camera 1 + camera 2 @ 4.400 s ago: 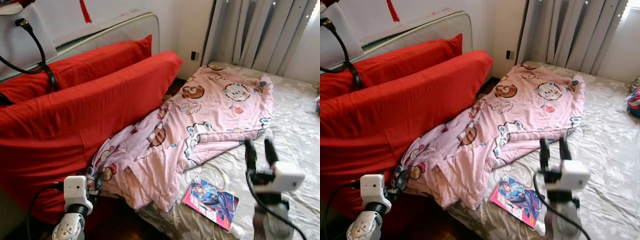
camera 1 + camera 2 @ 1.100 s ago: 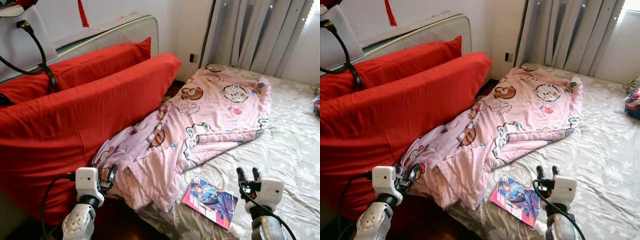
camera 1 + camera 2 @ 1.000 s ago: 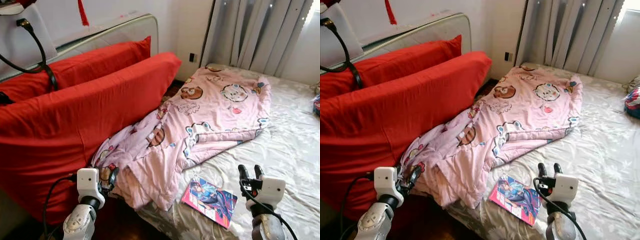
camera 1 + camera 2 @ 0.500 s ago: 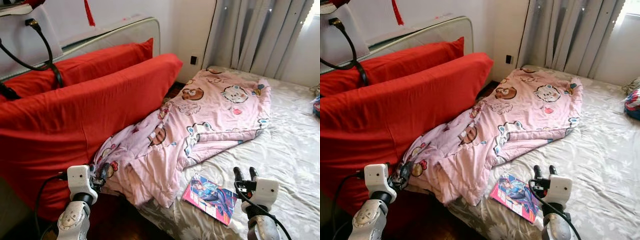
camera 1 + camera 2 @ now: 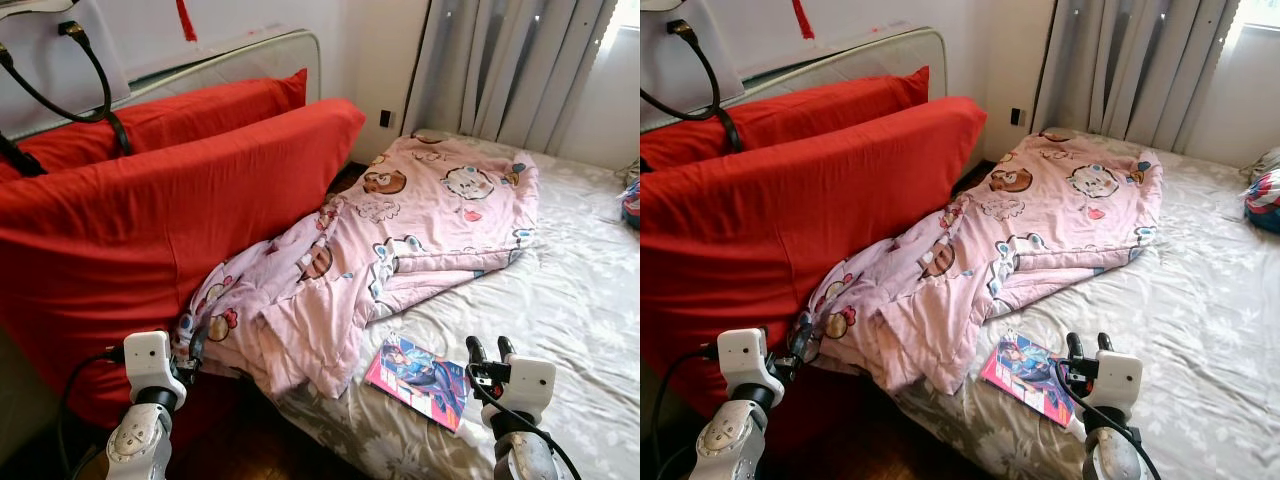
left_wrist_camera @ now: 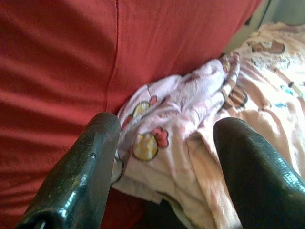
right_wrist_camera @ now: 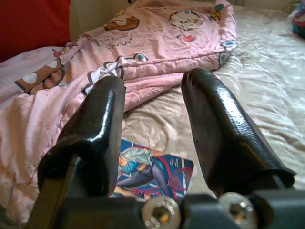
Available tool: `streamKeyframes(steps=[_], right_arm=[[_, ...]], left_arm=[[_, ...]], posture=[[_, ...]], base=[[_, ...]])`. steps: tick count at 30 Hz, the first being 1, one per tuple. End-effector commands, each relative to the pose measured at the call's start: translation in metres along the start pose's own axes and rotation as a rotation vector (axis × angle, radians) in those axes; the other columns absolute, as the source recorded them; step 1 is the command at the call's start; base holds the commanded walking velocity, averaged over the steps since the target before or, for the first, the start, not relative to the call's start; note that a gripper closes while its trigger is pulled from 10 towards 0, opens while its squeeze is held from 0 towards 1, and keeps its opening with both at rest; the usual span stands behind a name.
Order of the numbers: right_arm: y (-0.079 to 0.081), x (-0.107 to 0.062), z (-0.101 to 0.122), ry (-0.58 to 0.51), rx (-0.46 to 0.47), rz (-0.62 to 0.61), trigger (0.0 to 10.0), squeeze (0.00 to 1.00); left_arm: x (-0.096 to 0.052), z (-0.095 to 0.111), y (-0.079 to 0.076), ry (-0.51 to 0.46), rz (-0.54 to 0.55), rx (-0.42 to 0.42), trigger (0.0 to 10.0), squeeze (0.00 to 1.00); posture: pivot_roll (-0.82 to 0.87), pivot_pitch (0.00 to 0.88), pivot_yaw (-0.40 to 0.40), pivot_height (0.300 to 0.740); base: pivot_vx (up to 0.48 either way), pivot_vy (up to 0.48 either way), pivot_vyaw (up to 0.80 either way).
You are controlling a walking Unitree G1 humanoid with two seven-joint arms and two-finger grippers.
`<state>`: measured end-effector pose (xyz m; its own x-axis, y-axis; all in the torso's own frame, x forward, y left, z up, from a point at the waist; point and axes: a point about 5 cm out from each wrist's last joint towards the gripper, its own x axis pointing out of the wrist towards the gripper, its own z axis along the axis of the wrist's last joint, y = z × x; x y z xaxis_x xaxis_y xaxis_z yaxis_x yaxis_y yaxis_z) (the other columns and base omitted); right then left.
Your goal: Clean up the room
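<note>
Bed [image 5: 590,300]: grey floral sheet. Pink quilt [image 5: 420,240] rumpled across it, one end hanging off the edge against red cushions [image 5: 150,220]. Book [image 5: 418,372], cartoon cover, flat on the sheet near the quilt's hanging corner. Left gripper [image 6: 162,157]: jaws wide, empty, close before the quilt's hanging end. Right gripper [image 7: 155,109]: jaws wide, empty, above the sheet beside the book.

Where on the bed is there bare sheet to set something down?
The grey floral sheet is bare from the pink quilt across to the curtains, and between the book and the quilt's lower hem. It is crowded where the quilt bunches against the red cushion, near the left claw.
</note>
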<state>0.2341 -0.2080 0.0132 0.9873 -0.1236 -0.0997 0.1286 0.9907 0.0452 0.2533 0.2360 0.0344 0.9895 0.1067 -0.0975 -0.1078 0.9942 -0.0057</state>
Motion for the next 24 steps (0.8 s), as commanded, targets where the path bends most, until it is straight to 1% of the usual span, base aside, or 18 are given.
streamKeyframes(steps=[1,3,6,9,19,24], right_arm=[[0.0026,0.0023,0.0001,0.006,0.010,-0.003,10.0,0.00],[0.0037,0.0026,-0.0002,0.009,0.010,0.000,10.0,0.00],[0.0062,0.0032,-0.0038,0.043,0.010,0.009,10.0,0.00],[0.0073,0.0030,-0.0032,0.031,0.020,0.017,10.0,0.00],[0.0089,0.0040,-0.0034,0.039,0.014,0.032,10.0,0.00],[0.0101,0.0063,-0.0064,0.074,0.007,0.033,10.0,0.00]], left_arm=[[-0.0010,0.0005,-0.0016,-0.003,-0.007,-0.004,10.0,0.00],[-0.0009,0.0006,-0.0019,-0.004,-0.006,-0.007,10.0,0.00],[-0.0001,0.0005,-0.0035,-0.003,-0.005,-0.007,10.0,0.00],[-0.0001,0.0006,-0.0044,-0.004,-0.004,-0.007,10.0,0.00],[-0.0016,-0.0006,-0.0047,0.000,0.002,-0.011,10.0,0.00],[-0.0030,-0.0011,-0.0038,0.001,0.007,-0.013,10.0,0.00]], posture=[[0.01,0.000,0.009,0.670],[0.01,0.000,0.008,0.670],[0.01,0.000,0.005,0.670],[0.01,0.000,0.003,0.653],[0.02,0.000,-0.005,0.653],[0.02,0.000,-0.004,0.648]], base=[[0.000,0.000,0.00],[0.000,0.000,0.00],[0.000,0.000,0.00],[0.000,0.000,0.00],[0.000,0.000,0.00],[0.000,0.000,0.00]])
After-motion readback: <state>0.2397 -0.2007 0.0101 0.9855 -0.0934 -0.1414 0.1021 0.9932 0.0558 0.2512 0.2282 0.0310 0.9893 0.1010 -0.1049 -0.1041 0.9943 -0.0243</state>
